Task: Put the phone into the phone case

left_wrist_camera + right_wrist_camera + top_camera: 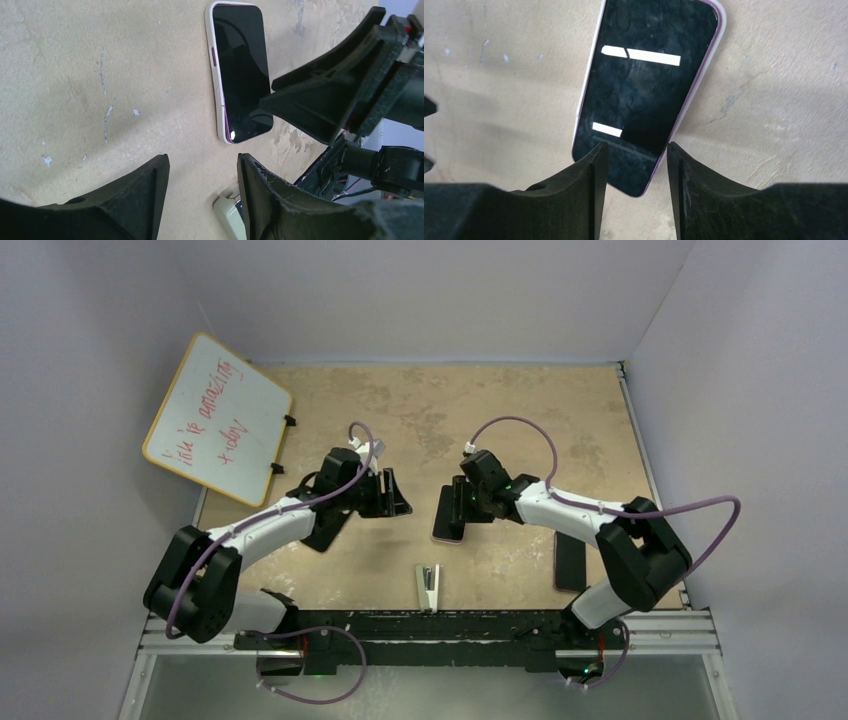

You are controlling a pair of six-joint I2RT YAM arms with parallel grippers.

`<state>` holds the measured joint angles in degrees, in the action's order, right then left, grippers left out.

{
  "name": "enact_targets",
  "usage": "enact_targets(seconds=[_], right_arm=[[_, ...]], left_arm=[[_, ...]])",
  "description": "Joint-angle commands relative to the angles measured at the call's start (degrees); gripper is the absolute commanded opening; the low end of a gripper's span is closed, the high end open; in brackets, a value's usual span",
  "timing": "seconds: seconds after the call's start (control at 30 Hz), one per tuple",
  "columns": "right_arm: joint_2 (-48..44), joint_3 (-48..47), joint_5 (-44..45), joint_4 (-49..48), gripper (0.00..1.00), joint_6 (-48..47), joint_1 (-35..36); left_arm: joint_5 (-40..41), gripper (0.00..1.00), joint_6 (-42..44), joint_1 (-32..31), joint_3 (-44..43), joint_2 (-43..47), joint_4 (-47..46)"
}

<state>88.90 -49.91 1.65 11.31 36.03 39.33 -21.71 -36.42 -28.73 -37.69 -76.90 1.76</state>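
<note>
The phone (449, 512) lies flat mid-table, black screen up, with a white and purple rim around it that looks like the case. It also shows in the left wrist view (242, 70) and the right wrist view (644, 95). My right gripper (463, 504) is open, and its fingers straddle the phone's near corner (636, 170); I cannot tell whether they touch it. My left gripper (400, 500) is open and empty over bare table (202, 165), a short way left of the phone.
A whiteboard (218, 418) leans at the back left. A small white clip-like object (428, 585) lies near the front edge, also in the left wrist view (230, 217). A black flat slab (569, 560) lies at the right, another (328, 528) under my left arm.
</note>
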Motion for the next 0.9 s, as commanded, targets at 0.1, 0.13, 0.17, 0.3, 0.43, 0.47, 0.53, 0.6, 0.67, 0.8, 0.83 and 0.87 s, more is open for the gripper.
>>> enact_targets(seconds=[0.1,0.13,0.17,0.3,0.43,0.47,0.53,0.6,0.67,0.8,0.83,0.87], right_arm=[[-5.9,4.5,-3.5,-2.1,0.45,3.8,-3.3],[-6.1,5.3,-4.4,-2.9,0.43,4.3,-4.2],[-6.1,6.1,-5.2,-3.8,0.41,4.5,-5.0],[-5.5,7.9,-7.7,-6.3,0.34,5.1,-7.3],[-3.0,8.9,-11.6,-10.0,0.31,4.7,-8.0],[-2.3,9.1,-12.2,-10.7,0.30,4.6,-8.0],[-0.5,9.5,-13.3,-11.9,0.28,4.8,-8.0],[1.1,9.7,-14.7,-14.0,0.28,4.7,-8.0],[2.1,9.8,-16.1,-15.9,0.29,4.8,-8.0],[1.9,10.8,-17.6,-19.2,0.36,6.4,-8.0],[1.6,10.9,-17.7,-19.8,0.39,6.7,-8.0],[1.4,11.0,-17.9,-20.4,0.42,7.1,-8.0]], left_arm=[[-3.5,0.54,-0.3,-1.2,-1.2,-5.9,-8.3],[-3.8,0.53,-0.2,-1.3,-1.4,-6.7,-8.8],[-4.0,0.53,-0.2,-1.4,-1.7,-7.6,-9.3],[-4.8,0.52,-0.1,-1.9,-2.7,-11.1,-11.0],[-5.9,0.51,-0.3,-2.5,-3.3,-14.9,-13.5],[-6.1,0.50,-0.4,-2.7,-3.4,-15.8,-14.1],[-6.2,0.49,-0.5,-3.0,-3.5,-17.3,-15.1],[-6.3,0.48,-0.6,-3.4,-3.5,-18.6,-15.8],[-6.2,0.46,-0.6,-3.6,-3.6,-19.4,-16.2],[-6.4,0.45,-0.5,-3.8,-3.6,-20.9,-16.9],[-6.5,0.45,-0.5,-3.8,-3.6,-21.1,-17.0],[-6.4,0.44,-0.4,-3.9,-3.6,-21.3,-17.2]])
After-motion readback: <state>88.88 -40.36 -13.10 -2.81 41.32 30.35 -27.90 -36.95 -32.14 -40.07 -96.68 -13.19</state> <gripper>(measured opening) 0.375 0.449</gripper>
